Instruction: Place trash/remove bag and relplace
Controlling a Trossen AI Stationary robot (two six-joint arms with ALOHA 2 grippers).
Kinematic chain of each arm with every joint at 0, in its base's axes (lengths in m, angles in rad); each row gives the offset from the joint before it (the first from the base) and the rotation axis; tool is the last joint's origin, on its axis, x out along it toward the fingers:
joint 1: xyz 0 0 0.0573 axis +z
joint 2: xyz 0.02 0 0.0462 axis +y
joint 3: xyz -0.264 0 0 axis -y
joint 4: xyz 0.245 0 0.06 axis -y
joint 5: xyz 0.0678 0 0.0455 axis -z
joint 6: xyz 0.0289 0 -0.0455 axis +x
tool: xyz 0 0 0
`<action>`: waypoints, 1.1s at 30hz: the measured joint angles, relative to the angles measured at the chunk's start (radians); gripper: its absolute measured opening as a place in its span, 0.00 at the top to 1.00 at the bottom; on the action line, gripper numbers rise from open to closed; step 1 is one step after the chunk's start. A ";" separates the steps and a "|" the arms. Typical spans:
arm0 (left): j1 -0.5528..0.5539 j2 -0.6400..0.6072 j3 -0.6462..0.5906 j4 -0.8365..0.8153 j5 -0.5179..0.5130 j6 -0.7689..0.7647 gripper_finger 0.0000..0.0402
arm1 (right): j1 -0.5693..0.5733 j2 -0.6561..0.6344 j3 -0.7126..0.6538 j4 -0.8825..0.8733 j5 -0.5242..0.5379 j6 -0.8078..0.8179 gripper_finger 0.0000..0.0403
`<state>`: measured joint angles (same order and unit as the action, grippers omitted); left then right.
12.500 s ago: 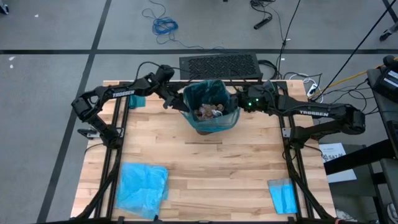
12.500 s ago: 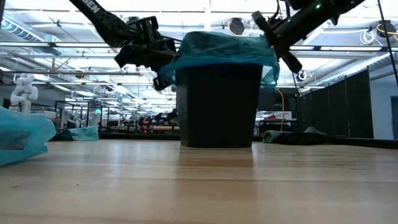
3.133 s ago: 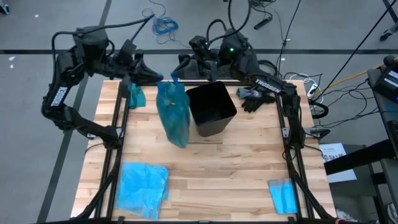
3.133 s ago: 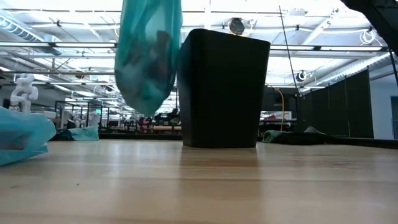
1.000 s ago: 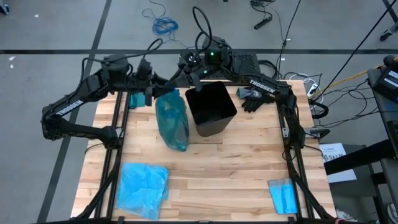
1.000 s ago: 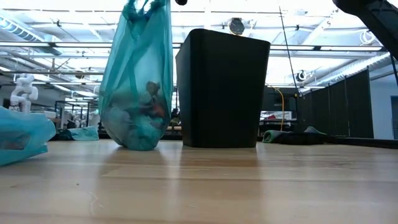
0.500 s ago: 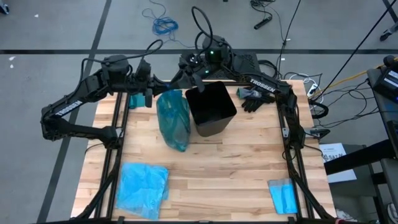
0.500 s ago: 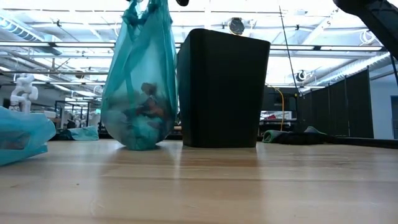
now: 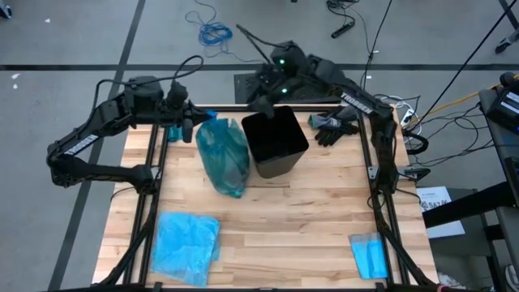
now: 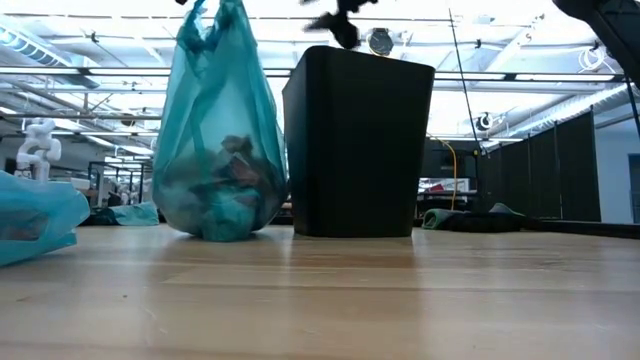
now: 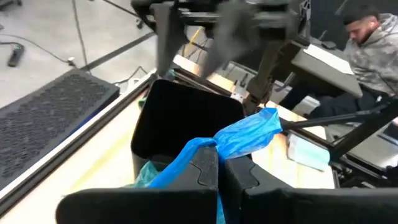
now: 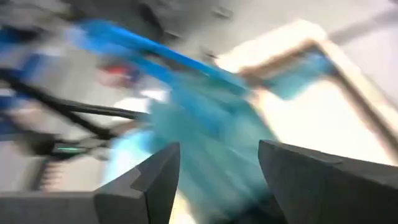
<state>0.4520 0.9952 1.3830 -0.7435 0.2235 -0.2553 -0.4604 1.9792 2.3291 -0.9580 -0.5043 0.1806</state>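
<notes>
The wooden table carried the whole job, and on it the black bin stood bare of any liner, just beside the left gripper on its inner side and directly below the right gripper. The full bag, dark teal, sat on the boards touching or nearly touching the bin's wall, its gathered neck running up into the left gripper, whose jaws were clamped together on the twisted plastic. The trash showed through the film as brown and pale wads low in the bag. The right gripper hung over the bin's far rim with its jaws wide apart and nothing between them. By my judgement the removal step was nearly closed: the liner was out and set down, held by one arm only. The next move would call for the left gripper to drop the neck or carry it aside, then for fetching the lighter blue replacement bag lying well away at the table's near left corner.
</notes>
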 joint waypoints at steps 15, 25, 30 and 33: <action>0.000 -0.076 0.000 -0.042 -0.052 0.014 1.00 | -0.080 -0.040 0.000 -0.513 0.361 -0.059 0.45; 0.000 -0.110 0.000 -0.083 -0.057 0.036 1.00 | -0.109 -0.042 -0.104 -0.518 0.408 -0.030 0.45; 0.000 -0.133 0.000 -0.092 -0.057 0.036 1.00 | -0.117 -0.104 -0.295 -0.397 0.395 0.001 0.45; 0.000 -0.143 0.000 -0.099 -0.057 0.036 1.00 | -0.117 -0.164 -0.457 -0.247 0.334 0.038 0.45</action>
<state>0.4519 0.8517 1.3830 -0.8428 0.1667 -0.2195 -0.5770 1.8154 1.8718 -1.2050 -0.1705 0.2189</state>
